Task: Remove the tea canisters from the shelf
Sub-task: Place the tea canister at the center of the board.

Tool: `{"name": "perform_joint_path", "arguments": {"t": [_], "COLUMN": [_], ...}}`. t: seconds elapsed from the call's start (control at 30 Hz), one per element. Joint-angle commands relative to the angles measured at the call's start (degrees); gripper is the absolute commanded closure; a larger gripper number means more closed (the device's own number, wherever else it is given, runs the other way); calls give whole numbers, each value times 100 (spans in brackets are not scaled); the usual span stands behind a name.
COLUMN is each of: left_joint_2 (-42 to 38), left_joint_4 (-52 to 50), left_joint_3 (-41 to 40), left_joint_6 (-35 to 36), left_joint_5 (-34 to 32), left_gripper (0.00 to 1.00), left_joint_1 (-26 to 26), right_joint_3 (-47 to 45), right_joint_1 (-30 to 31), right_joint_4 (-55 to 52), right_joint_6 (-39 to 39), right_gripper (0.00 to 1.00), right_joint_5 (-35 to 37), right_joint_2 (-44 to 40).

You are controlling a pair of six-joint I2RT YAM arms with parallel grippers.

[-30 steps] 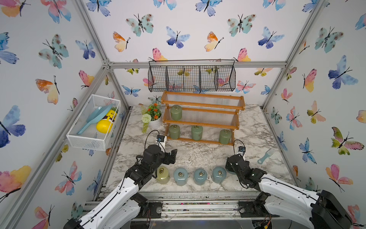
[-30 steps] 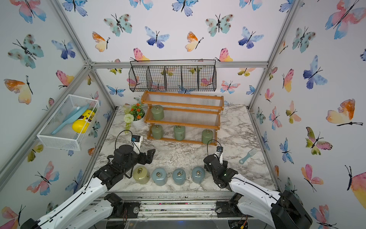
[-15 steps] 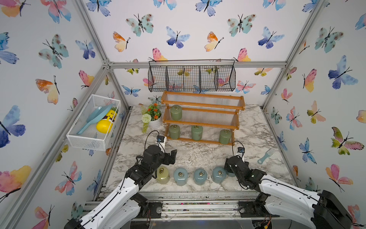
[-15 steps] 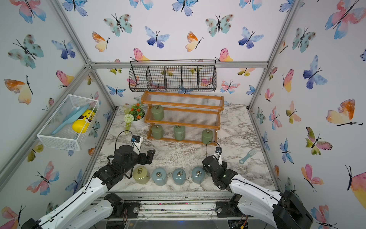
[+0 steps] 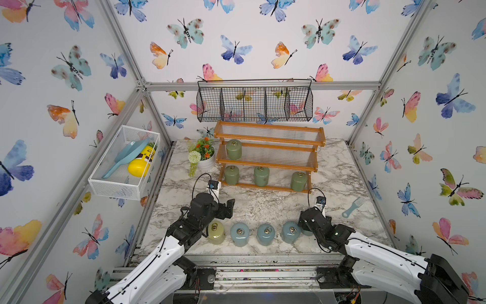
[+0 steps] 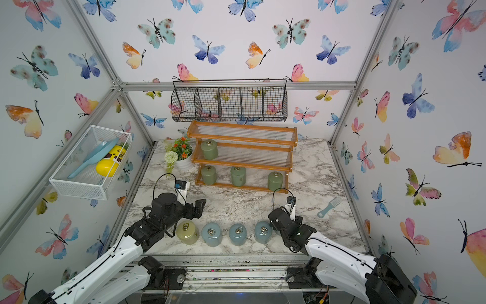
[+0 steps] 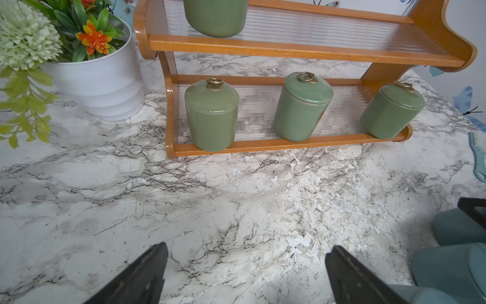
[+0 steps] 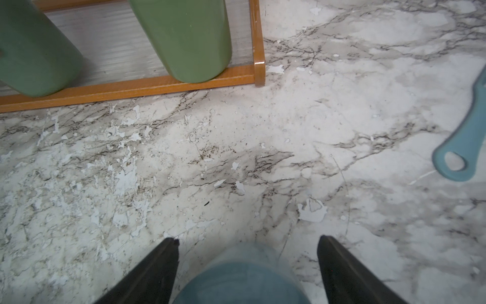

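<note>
Blue canister between jaws (half-hidden overhead)

Marble worktop, shelf at the back, flower pot just beside the shelf, comb off its other end, tea canisters rowed in front of it.

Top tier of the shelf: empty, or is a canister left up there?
Empty: in both top views the top tier is bare. One green canister stands on the middle tier, three more on the bottom tier.
</note>
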Motion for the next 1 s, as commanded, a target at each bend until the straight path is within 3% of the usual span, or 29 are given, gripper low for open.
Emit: {"name": "perform_joint_path", "arguments": {"t": [0.0,0.5,0.97], "left_joint_2": [-11,-23,-30], "left_joint_4": [115,159,192], "left_joint_3": [-28,-81,-128], "left_joint_6": [32,32,5], "left_joint_5": [119,208,209], "left_gripper": [2,2,2], "left_joint_1": [43,68,77], "right_joint_3": [226,413,267], "right_joint_1": [31,31,30], "right_joint_4": [-765,-2037,-1794], "right_joint_6": [414,1197,1010], "right_gripper": [13,14,15], "right_joint_5": [23,-277,-768], "right_joint_2": [-180,-156,-385]}}
